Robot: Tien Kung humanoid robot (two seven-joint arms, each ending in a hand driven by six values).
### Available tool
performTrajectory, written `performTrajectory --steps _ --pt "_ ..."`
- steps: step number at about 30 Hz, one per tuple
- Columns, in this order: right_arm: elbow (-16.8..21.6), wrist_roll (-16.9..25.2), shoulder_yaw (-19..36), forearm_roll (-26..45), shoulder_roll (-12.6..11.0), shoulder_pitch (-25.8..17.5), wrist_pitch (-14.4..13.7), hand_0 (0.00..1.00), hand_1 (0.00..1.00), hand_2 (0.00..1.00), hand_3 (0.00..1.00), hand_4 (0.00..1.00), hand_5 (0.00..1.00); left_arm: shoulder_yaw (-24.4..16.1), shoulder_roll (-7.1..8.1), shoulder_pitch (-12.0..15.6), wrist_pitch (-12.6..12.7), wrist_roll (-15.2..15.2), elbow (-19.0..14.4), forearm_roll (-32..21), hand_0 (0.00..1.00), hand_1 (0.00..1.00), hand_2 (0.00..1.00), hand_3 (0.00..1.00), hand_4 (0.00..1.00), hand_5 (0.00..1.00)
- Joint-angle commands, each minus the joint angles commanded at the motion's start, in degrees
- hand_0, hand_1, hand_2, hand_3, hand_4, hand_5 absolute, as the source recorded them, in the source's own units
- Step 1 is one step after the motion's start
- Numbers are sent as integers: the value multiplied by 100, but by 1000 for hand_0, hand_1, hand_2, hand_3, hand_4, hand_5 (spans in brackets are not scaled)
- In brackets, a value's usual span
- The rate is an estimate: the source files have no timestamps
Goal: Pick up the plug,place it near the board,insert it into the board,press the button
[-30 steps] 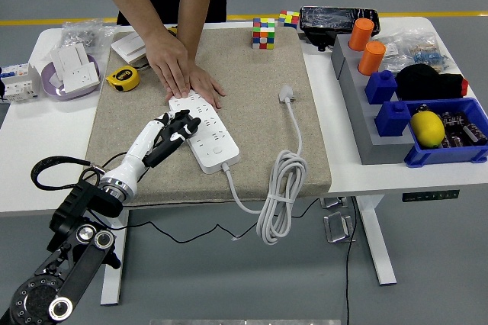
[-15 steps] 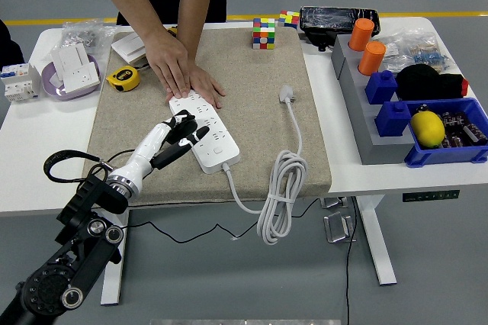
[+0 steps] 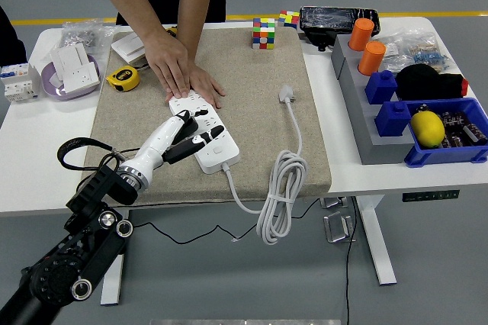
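Observation:
A white power strip (image 3: 204,130) lies on the beige mat (image 3: 252,81). Its white plug (image 3: 286,95) lies apart on the mat to the right, its cable (image 3: 280,188) coiling over the table's front edge. My left hand (image 3: 191,134) reaches in from the lower left, its black fingers spread over the middle of the strip, holding nothing. A person's two hands (image 3: 183,73) press flat on the strip's far end. My right arm is out of view.
A yellow tape measure (image 3: 122,78) and a bowl with sockets (image 3: 71,72) lie at the left. Rubik's cubes (image 3: 264,33) stand at the mat's far edge. At the right are a grey stand with orange cylinders (image 3: 362,43), blue blocks, and a blue bin with a lemon (image 3: 427,128).
My left hand has moved right from beside the strip's left edge to over its middle. The person's hands and the plug have not moved.

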Motion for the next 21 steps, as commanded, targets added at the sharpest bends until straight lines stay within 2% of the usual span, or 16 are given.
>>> performTrajectory --steps 21 --pt "0 4 -25 5 -14 15 -5 825 796 755 764 998 998 329 -17 -189 -136 45 214 213 998 985 936 888 998 998"
